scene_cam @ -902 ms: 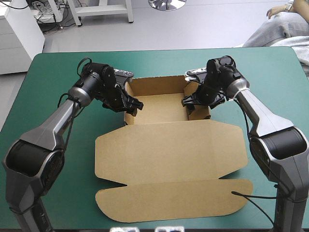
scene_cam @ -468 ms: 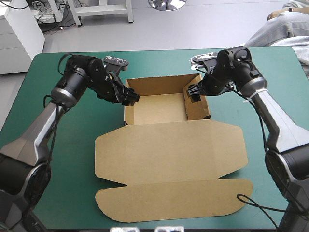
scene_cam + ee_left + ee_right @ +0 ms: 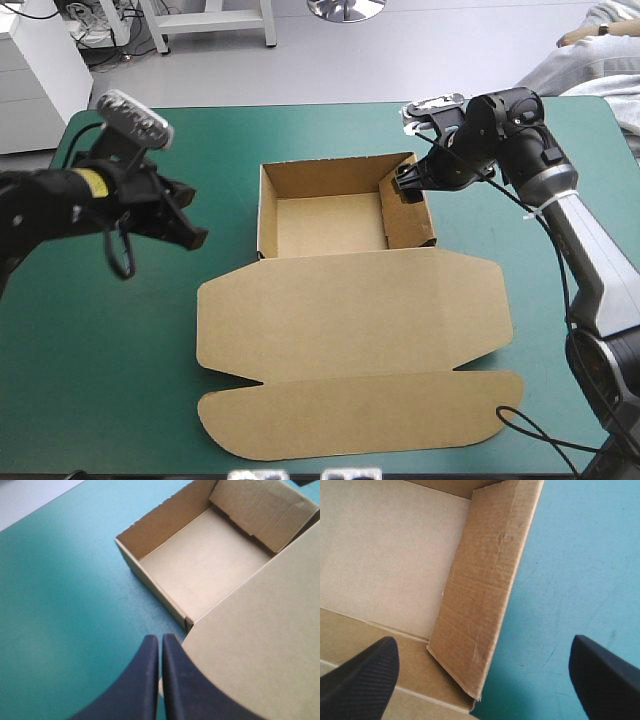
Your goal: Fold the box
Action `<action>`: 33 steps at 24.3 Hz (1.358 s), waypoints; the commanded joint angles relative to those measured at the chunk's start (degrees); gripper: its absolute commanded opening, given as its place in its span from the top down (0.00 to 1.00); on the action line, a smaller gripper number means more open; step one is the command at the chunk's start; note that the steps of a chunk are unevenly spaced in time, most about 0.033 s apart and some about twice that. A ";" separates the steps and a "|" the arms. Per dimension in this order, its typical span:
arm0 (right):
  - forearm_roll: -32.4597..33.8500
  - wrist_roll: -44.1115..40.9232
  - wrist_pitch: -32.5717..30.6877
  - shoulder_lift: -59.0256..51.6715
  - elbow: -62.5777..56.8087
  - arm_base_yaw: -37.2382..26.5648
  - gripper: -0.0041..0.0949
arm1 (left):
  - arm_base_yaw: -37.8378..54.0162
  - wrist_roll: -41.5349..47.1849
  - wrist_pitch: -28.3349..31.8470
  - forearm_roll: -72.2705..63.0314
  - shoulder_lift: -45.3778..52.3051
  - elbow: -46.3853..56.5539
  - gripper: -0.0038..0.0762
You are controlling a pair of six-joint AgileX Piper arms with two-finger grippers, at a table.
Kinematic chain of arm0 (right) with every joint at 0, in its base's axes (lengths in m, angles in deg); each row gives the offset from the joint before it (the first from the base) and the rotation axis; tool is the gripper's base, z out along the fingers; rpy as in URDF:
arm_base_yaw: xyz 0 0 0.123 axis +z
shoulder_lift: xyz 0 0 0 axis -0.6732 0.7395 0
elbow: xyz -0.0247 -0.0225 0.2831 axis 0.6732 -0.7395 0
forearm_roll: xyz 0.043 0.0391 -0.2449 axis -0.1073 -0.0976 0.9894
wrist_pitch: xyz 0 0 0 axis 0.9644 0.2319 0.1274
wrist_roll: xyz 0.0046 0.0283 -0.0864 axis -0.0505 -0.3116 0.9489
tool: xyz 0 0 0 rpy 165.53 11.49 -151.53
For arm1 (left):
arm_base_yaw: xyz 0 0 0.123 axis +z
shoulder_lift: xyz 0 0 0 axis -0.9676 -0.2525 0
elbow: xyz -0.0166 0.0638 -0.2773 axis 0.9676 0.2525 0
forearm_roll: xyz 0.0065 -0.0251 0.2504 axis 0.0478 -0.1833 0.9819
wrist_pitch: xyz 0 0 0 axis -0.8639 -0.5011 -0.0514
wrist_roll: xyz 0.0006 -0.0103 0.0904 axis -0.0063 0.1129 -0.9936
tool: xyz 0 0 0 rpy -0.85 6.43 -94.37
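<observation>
Teal-green cover (image 3: 110,340) spreads over the counter (image 3: 70,130), and the brown box (image 3: 350,310) lies at its middle as an open tray (image 3: 325,222) with the lid (image 3: 350,400) flat. Its long axis runs from 12 to 6 o'clock. The tray sits at the 12 o'clock end, mouth upward, and the lid stretches from the tray's near edge toward 6 o'clock, ending in a rounded flap. The tray's right wall (image 3: 410,212) leans outward.

The left tool (image 3: 192,237) hangs at 9 o'clock of the tray, apart from it, above bare cover. Its black fingers (image 3: 145,680) are pressed together into one point and grip nothing. In the left wrist view that point aims at the corner where the tray's left wall meets the lid, just short of it.

The right tool (image 3: 405,185) is at 2 o'clock of the tray, at the top of the right wall. Its fingers (image 3: 362,680) stand wide apart, one over the tray's inside, the other over the cover outside, with the wall between them. Whether either finger touches the board cannot be told. From above, this tool covers part of the tray's right wall, and its fingers merge with the dark wrist. The left wrist view cuts off most of the lid.
</observation>
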 commanded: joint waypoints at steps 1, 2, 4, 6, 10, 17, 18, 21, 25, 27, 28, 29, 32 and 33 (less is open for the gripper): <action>-0.03 0.67 0.30 -1.58 1.63 -0.12 0.12 | -0.02 1.01 -2.54 4.71 8.90 5.85 0.96; -0.03 0.67 0.30 -1.47 1.63 -0.12 0.12 | -0.02 1.87 -2.54 5.86 11.17 8.44 0.96; -0.03 0.67 0.43 -1.16 1.63 -0.12 0.12 | -0.02 3.29 -2.54 7.84 15.14 13.24 0.96; -0.03 0.67 0.56 -0.94 1.63 -0.12 0.12 | -0.02 4.71 -2.44 9.47 19.01 18.31 0.96; -0.03 0.67 1.14 -0.94 1.63 -0.12 0.12 | -0.02 7.23 -2.44 9.68 24.47 26.75 0.96; -0.03 0.67 3.15 1.02 1.52 -0.12 0.12 | -0.02 11.93 -1.76 8.77 27.93 43.73 0.96; -0.03 0.67 3.28 2.52 1.52 -0.12 0.12 | -0.02 11.93 -0.84 8.43 27.93 46.59 0.96; 0.07 0.67 3.18 7.04 1.52 -0.12 0.12 | -0.02 13.14 1.45 8.34 27.98 49.89 0.96; -0.61 0.90 3.83 12.02 1.62 -0.76 0.12 | -0.02 13.14 1.98 8.34 27.98 49.91 0.96; -0.61 0.90 3.59 12.97 1.62 -0.89 0.24 | -0.02 13.24 1.98 8.34 27.98 49.91 0.96; -0.61 0.90 3.49 13.08 1.62 -0.89 0.30 | -0.02 13.23 1.98 8.34 27.98 49.91 0.96; -0.61 0.90 3.38 13.08 1.62 -0.89 0.38 | -0.02 13.38 1.98 8.34 27.98 49.91 0.96; -0.64 1.56 3.38 13.08 1.73 -0.89 0.66 | -0.02 13.38 2.18 8.34 27.98 49.91 0.96; -0.64 2.06 3.38 13.08 1.73 -0.89 0.74 | -0.02 13.38 2.33 8.34 27.98 49.91 0.96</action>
